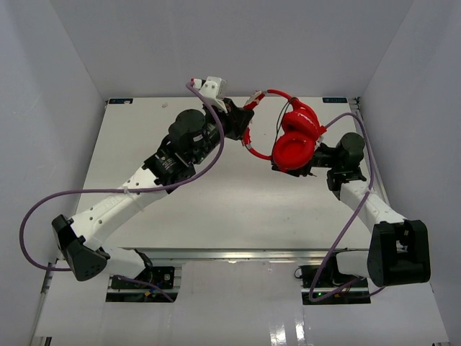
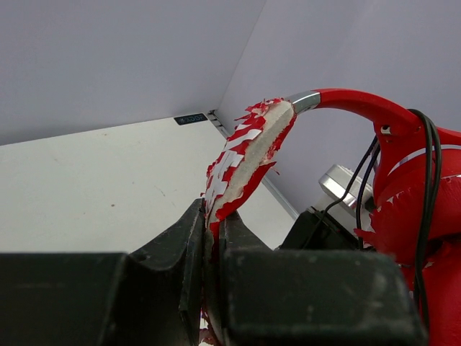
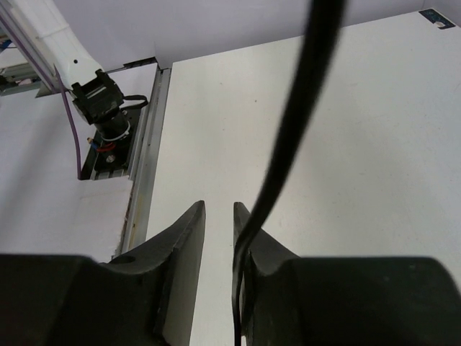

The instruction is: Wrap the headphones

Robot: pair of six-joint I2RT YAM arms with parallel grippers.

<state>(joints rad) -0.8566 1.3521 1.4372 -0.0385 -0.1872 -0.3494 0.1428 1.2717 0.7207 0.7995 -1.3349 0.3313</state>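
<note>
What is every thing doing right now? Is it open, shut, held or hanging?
Black left pincer: shut tight.
Black right pincer: a little open, holding nothing.
Bright red over-ear headphones: held up by the left pincer.
Red-and-white padded headband: cover torn and peeling, pinched in the left pincer.
Thin dark cable: running along one finger of the right pincer, not pinched.

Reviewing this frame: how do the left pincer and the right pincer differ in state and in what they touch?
The left pincer is shut on the peeling red-and-white headband, while the right pincer shows a clear gap between its fingers. The left pincer clamps padding. The right pincer only has the thin dark cable running along one finger. Both are at the headphones.
</note>
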